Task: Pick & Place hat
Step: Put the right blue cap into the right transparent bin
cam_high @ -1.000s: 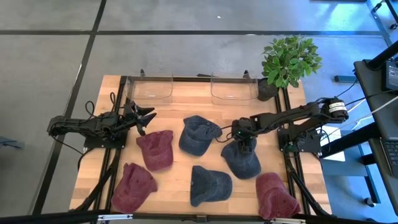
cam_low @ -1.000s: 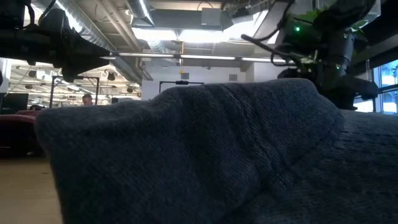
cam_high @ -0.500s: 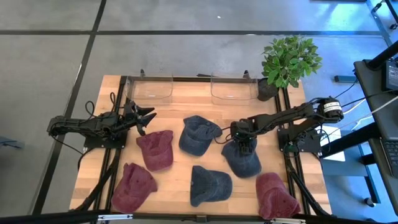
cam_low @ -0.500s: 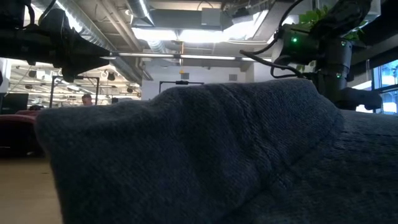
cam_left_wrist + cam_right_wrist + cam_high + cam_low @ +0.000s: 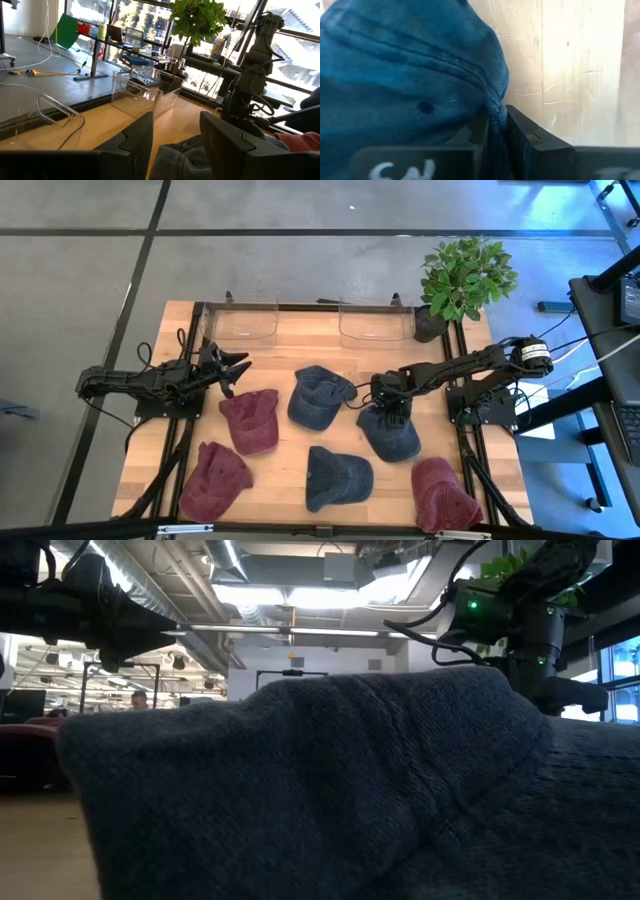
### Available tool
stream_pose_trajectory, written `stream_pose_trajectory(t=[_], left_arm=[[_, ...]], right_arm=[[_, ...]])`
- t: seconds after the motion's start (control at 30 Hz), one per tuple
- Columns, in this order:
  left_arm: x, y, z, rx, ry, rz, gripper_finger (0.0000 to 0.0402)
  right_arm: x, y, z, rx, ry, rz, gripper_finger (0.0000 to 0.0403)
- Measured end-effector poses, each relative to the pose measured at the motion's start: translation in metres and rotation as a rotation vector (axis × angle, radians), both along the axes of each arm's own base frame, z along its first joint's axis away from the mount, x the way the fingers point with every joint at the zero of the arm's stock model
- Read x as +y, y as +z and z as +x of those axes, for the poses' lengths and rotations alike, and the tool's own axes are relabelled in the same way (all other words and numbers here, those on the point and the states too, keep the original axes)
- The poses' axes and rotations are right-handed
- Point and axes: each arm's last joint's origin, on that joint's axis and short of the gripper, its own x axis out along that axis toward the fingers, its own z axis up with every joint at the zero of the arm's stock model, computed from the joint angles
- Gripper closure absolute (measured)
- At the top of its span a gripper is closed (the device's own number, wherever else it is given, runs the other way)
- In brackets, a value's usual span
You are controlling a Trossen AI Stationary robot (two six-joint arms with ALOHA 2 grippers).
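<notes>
R gripper (image 5: 388, 412) clamped on blue hat (image 5: 391, 435) fabric, just right of center blue hat (image 5: 318, 397). L gripper (image 5: 232, 368) idle left of it, fingers apart.

White marks that look like "SN" stand on the dark body of the right gripper (image 5: 492, 131), partly cut off by the picture's edge. Nothing else can be read.

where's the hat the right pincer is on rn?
High view: the blue hat lies right of the table's centre, between another blue hat and the maroon hat at the front right corner. The right pincer is shut on its back edge.
</notes>
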Motion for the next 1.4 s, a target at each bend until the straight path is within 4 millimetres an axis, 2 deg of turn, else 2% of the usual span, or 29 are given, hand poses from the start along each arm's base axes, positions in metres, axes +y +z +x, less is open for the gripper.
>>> stream_pose_trajectory(t=[0.17, 0.4, 0.6, 0.9, 1.13, 1.27, 1.4], left_arm=[[0.000, 0.000, 0.000, 0.000, 0.000, 0.000, 0.0244], [0.000, 0.000, 0.000, 0.000, 0.000, 0.000, 0.0245], [0.000, 0.000, 0.000, 0.000, 0.002, 0.000, 0.0244], [0.000, 0.000, 0.000, 0.000, 0.003, 0.000, 0.0244], [0.000, 0.000, 0.000, 0.000, 0.004, -0.001, 0.0244], [0.000, 0.000, 0.000, 0.000, 0.004, -0.001, 0.0244], [0.000, 0.000, 0.000, 0.000, 0.004, -0.001, 0.0244]], right_arm=[[0.001, 0.010, -0.003, -0.014, -0.054, 0.065, 0.0358], [-0.012, 0.049, 0.001, -0.129, -0.255, 0.277, 0.0358], [-0.027, 0.098, 0.007, -0.322, -0.296, 0.333, 0.0358], [-0.055, 0.194, 0.014, -0.661, -0.326, 0.324, 0.0358], [-0.086, 0.257, 0.018, -0.927, -0.449, 0.326, 0.0358], [-0.109, 0.272, 0.016, -1.070, -0.547, 0.293, 0.0358], [-0.131, 0.275, 0.010, -1.128, -0.693, 0.188, 0.0358]])
